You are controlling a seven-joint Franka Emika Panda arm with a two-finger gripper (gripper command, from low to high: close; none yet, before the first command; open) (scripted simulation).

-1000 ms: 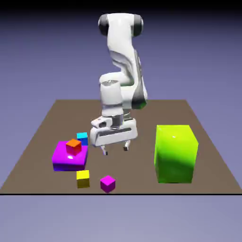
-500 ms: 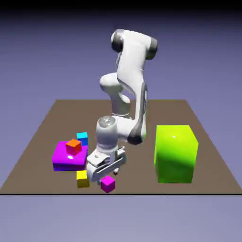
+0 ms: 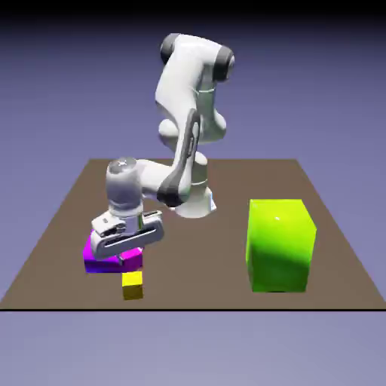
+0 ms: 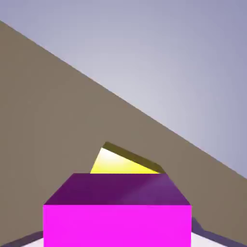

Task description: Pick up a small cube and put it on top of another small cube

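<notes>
Magenta glossy cube, tiny [image 4: 117, 226]: pinched between the fingertips of the white two-finger gripper [image 3: 130, 260], lifted near the wide flat purple block [image 3: 102, 265]. Pick judged done; stacking, on whichever small cube was meant, left undone. No brands, labels or writing could be read.

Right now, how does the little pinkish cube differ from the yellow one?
The small magenta cube is held in the gripper, while the yellow cube sits on the table. The magenta cube is raised; the yellow cube is down on the tabletop. Both are small, glossy cubes.
</notes>
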